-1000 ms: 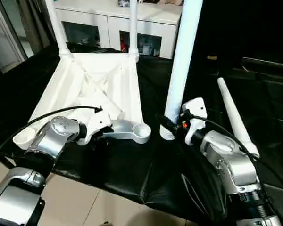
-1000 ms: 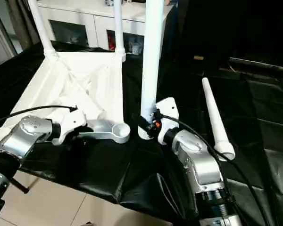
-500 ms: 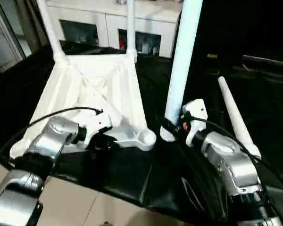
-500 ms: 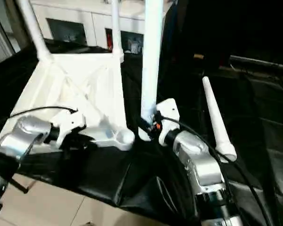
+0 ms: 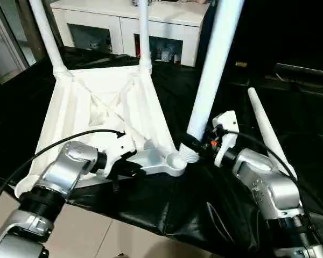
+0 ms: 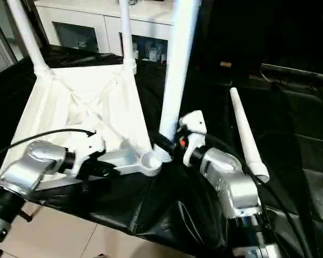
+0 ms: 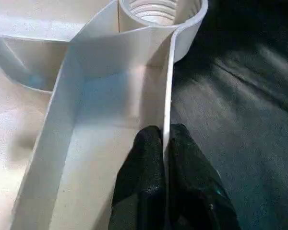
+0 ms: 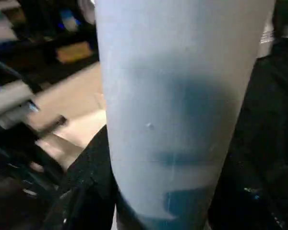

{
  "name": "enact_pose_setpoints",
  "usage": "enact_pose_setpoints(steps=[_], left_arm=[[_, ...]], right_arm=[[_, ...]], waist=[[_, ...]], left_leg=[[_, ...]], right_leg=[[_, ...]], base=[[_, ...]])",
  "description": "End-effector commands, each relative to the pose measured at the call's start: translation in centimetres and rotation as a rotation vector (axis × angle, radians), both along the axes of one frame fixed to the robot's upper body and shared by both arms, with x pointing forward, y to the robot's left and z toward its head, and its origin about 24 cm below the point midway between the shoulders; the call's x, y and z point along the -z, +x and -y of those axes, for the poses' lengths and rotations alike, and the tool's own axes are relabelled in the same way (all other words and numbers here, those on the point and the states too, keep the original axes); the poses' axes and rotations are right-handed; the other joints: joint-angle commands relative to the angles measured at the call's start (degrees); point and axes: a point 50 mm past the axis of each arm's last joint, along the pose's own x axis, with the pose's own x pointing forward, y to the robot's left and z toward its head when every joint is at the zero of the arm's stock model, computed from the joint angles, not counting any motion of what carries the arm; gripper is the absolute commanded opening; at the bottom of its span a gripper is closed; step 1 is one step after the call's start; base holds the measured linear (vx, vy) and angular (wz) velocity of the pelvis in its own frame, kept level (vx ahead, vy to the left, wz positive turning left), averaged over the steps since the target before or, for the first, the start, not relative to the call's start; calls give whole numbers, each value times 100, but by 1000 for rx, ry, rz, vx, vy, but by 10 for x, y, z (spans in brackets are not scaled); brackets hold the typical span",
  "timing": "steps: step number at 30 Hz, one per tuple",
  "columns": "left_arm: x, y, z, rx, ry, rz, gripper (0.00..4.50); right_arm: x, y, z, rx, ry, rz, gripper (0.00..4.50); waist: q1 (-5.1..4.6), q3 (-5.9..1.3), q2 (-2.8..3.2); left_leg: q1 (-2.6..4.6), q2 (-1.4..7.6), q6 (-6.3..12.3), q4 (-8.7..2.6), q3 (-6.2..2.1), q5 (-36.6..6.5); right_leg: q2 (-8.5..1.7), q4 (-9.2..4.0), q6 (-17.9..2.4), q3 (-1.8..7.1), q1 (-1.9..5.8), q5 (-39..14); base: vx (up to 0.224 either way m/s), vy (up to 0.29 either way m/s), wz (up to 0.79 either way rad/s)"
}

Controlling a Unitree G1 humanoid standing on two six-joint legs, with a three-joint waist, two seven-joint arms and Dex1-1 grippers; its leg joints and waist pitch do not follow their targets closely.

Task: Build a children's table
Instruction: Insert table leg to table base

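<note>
The children's table top [image 5: 102, 107] lies upside down on the black cloth, ribs up. Two white legs [image 5: 46, 37] [image 5: 144, 32] stand in its far corners. My left gripper [image 7: 164, 136] is shut on a thin upright rib of the near right corner, just left of the round socket [image 5: 176, 161]. My right gripper [image 5: 196, 146] is shut on the lower end of a third leg [image 5: 212, 70]. That leg leans to the right, and its threaded end rests against the socket's rim. A black finger [image 8: 93, 191] hugs the leg [image 8: 177, 105] in the right wrist view.
A fourth white leg [image 5: 266, 131] lies loose on the black cloth [image 5: 167, 199] to the right of my right arm. A white cabinet [image 5: 129, 27] with glass-fronted compartments stands behind the table top. The cloth's near edge hangs over the floor tiles [image 5: 97, 236].
My left gripper has closed on the rib and brought the near corner rightward to the leg. The held leg now tilts right, with its threaded end at the socket.
</note>
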Motion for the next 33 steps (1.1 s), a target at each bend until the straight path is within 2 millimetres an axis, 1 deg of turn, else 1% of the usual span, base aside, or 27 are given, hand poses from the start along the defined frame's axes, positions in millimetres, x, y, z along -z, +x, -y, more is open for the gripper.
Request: enact_pose_setpoints(steps=[1, 3, 5, 6, 9, 10, 11, 12, 14, 16, 19, 22, 25, 26, 27, 28, 29, 30, 31, 32, 33], left_arm=[[-4, 2, 2, -54, -83, 22, 0], [-2, 2, 5, -61, -88, 31, 0], [-1, 2, 6, -63, -77, 55, 0], [0, 2, 6, -64, -75, 58, 0], [2, 2, 6, -94, -60, 69, 0], [2, 1, 5, -96, -62, 59, 29], [2, 0, 5, -97, -64, 53, 47], [2, 0, 5, -104, -69, 59, 59], [2, 1, 4, -125, -88, 62, 61], [2, 1, 4, -129, -96, 59, 63], [4, 0, 0, -129, -84, 48, 64], [6, -1, -1, -137, -77, 45, 64], [7, -1, -2, -137, -68, 40, 64], [8, -2, -2, -137, -66, 38, 45], [8, -2, -2, -135, -64, 37, 26], [8, -2, -2, -134, -63, 38, 26], [9, -2, -2, -131, -64, 32, 21], [9, -3, -1, -128, -65, 25, 10], [8, -3, -1, -124, -65, 23, 10], [8, -2, -1, -124, -69, 20, 0], [7, -2, 0, -122, -73, 17, 0]], right_arm=[[-13, 2, -5, -41, 16, 36, 192], [-8, 3, -10, -56, -17, 35, 191], [-4, 4, -13, -57, -45, 44, 191], [-4, 4, -13, -56, -47, 45, 191], [-3, 7, -16, -38, -45, 44, 191], [-4, 8, -16, -33, -42, 41, 191], [-4, 9, -16, -31, -41, 41, 191], [-4, 9, -16, -31, -40, 41, 191], [-4, 10, -15, -29, -44, 46, 191], [-4, 10, -15, -28, -45, 48, 191], [-4, 9, -15, -28, -48, 55, 191], [-5, 10, -15, -26, -50, 61, 191], [-5, 10, -15, -23, -53, 66, 191], [-5, 10, -15, -22, -54, 68, 191], [-5, 11, -15, -18, -53, 70, 191], [-6, 12, -15, -16, -53, 72, 191], [-6, 12, -14, -12, -53, 74, 191], [-6, 12, -14, -7, -57, 78, 191], [-6, 14, -13, 2, -65, 80, 191], [-5, 15, -12, 12, -76, 81, 191], [-3, 17, -11, 24, -91, 75, 191]], waist=[[21, -378, 18], [21, -382, 8], [18, -377, 17], [16, -373, -4], [14, -370, 9], [16, -372, 2], [11, -370, -6], [9, -373, 4], [3, -384, 0], [23, -383, 6], [41, -372, 1], [40, -364, -2], [37, -368, -1], [36, -368, 11], [37, -370, 5], [35, -370, 5], [38, -373, 23], [29, -373, 13], [22, -377, 14], [16, -379, 36], [-4, -376, 23]], left_leg=[[38, 357, 168, -435, -137, -667], [25, 344, 176, -423, -130, -568], [23, 339, 181, -425, -130, -555], [18, 342, 174, -426, -127, -575], [32, 352, 144, -436, -130, -655], [33, 354, 141, -440, -131, -645], [29, 356, 140, -442, -132, -639], [27, 353, 147, -438, -132, -593], [25, 346, 171, -421, -125, -534], [30, 345, 213, -417, -121, -498], [41, 352, 188, -433, -121, -610], [36, 353, 135, -445, -126, -703], [36, 352, 116, -446, -127, -691], [39, 352, 111, -444, -126, -683], [39, 349, 110, -442, -126, -674], [38, 350, 114, -444, -127, -664], [37, 348, 114, -441, -130, -651], [34, 348, 114, -444, -130, -638], [35, 352, 106, -442, -134, -628], [33, 348, 100, -440, -135, -634], [38, 344, 84, -442, -130, -640]], right_leg=[[-447, -351, -1458, 369, 313, 143], [-457, -351, -1438, 367, 318, 110], [-453, -367, -1399, 363, 313, -4], [-457, -374, -1370, 365, 307, -97], [-461, -387, -1342, 368, 292, -257], [-453, -381, -1335, 367, 293, -256], [-454, -378, -1334, 368, 295, -240], [-453, -370, -1334, 367, 295, -181], [-453, -357, -1377, 366, 299, -25], [-446, -355, -1400, 364, 289, 45], [-446, -375, -1348, 366, 282, -104], [-453, -390, -1298, 370, 286, -257], [-454, -390, -1270, 371, 287, -271], [-447, -389, -1269, 371, 279, -238], [-449, -387, -1276, 371, 284, -211], [-448, -383, -1281, 370, 283, -192], [-450, -381, -1286, 370, 285, -174], [-442, -375, -1288, 368, 286, -129], [-447, -366, -1308, 367, 288, -75], [-448, -364, -1325, 365, 289, -55], [-440, -368, -1347, 362, 285, -44]], base=[[0, 0, 0], [0, 0, 0], [0, 0, 0], [0, 0, 0], [0, 0, 0], [0, 0, 0], [0, 0, 0], [0, 0, 0], [0, 0, 0], [0, 0, 0], [0, 0, 0], [0, 0, 0], [0, 0, 0], [0, 0, 0], [0, 0, 0], [0, 0, 0], [0, 0, 0], [0, 0, 0], [0, 0, 0], [0, 0, 0], [0, 0, 0]])
